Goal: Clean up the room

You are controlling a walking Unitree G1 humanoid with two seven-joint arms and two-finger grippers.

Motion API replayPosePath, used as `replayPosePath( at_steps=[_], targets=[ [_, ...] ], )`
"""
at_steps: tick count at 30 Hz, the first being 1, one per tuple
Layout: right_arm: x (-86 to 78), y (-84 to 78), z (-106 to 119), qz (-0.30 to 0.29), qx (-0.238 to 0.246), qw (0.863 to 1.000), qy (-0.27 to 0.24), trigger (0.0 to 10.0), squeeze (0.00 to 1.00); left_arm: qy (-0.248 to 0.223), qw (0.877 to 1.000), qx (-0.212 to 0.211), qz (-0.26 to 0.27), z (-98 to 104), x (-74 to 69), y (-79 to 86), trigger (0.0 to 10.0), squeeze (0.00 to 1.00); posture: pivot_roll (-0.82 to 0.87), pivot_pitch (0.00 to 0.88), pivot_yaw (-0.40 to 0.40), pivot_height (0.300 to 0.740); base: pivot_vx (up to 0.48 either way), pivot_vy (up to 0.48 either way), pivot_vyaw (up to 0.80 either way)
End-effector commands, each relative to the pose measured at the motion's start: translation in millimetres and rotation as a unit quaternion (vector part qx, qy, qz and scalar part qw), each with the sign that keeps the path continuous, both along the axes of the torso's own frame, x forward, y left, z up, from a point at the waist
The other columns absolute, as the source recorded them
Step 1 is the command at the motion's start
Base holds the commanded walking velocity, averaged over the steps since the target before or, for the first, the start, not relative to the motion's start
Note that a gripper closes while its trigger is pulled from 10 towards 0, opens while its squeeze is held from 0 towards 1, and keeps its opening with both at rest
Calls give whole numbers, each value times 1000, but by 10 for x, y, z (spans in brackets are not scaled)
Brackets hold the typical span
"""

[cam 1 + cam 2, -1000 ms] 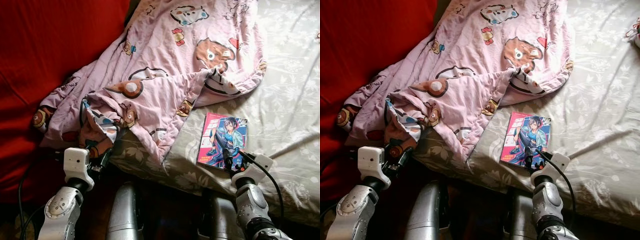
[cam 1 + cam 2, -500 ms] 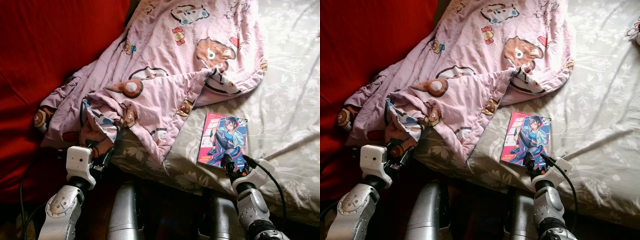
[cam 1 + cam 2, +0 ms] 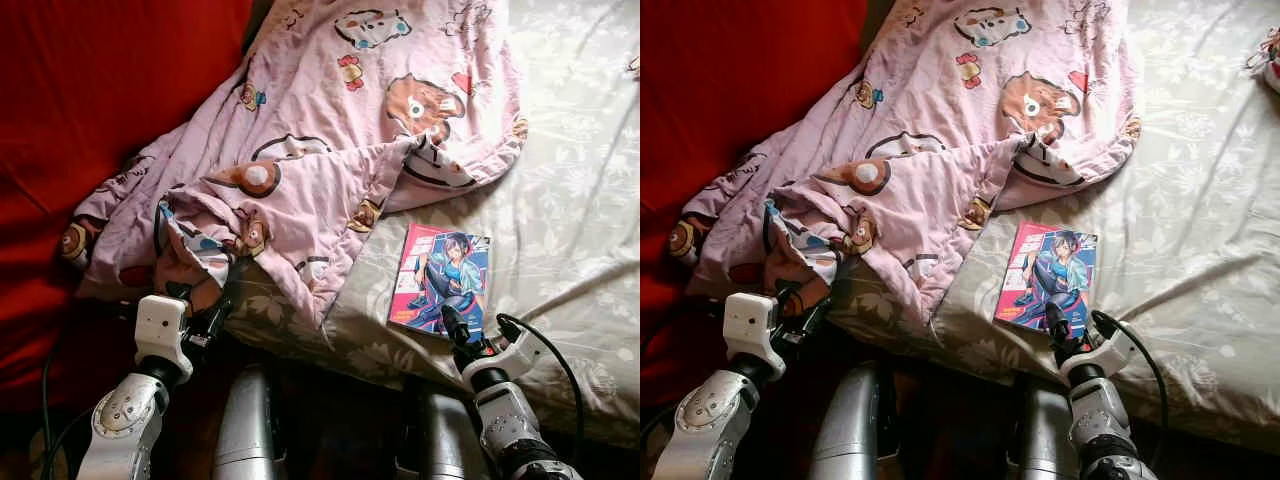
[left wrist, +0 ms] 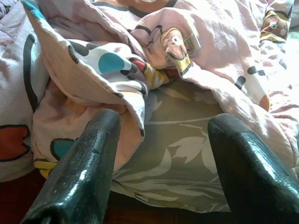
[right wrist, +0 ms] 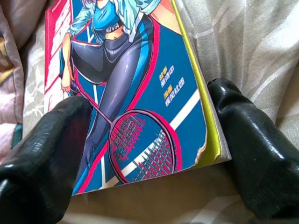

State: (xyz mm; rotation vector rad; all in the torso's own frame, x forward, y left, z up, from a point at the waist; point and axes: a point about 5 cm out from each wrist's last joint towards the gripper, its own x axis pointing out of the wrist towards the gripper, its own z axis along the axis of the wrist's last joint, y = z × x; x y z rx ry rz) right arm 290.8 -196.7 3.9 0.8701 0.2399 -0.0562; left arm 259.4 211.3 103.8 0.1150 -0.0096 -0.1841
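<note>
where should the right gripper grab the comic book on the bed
Grip the comic book by its near bottom edge, coming in low from the foot of the bed. It lies flat, so only that thin edge offers purchase. The right gripper already straddles the corner, fingers open on either side.

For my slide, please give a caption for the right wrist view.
Right gripper, fingers open, straddles the near edge of a comic book lying on the floral bedsheet.

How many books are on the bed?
1. The book with a cartoon badminton player on its cover lies on the grey leafy sheet, just right of the pink blanket, with the right gripper at its near edge. More could hide under the blanket.
</note>
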Motion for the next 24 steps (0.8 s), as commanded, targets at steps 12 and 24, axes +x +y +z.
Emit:
replayPosePath(
  at_steps=[12, 24],
  targets=[
    [-333, 402, -381, 58, 61, 991, 103, 10000, 0, 10, 1000, 13, -3, -15, -43, 26, 10000, 0, 266, 284, 87, 574, 0, 0, 0],
    [-378, 460, -415, 88, 55, 988, 113, 10000, 0, 10, 1000, 14, -2, -22, -46, 16, 10000, 0, 268, 285, 82, 574, 0, 0, 0]
  ],
)
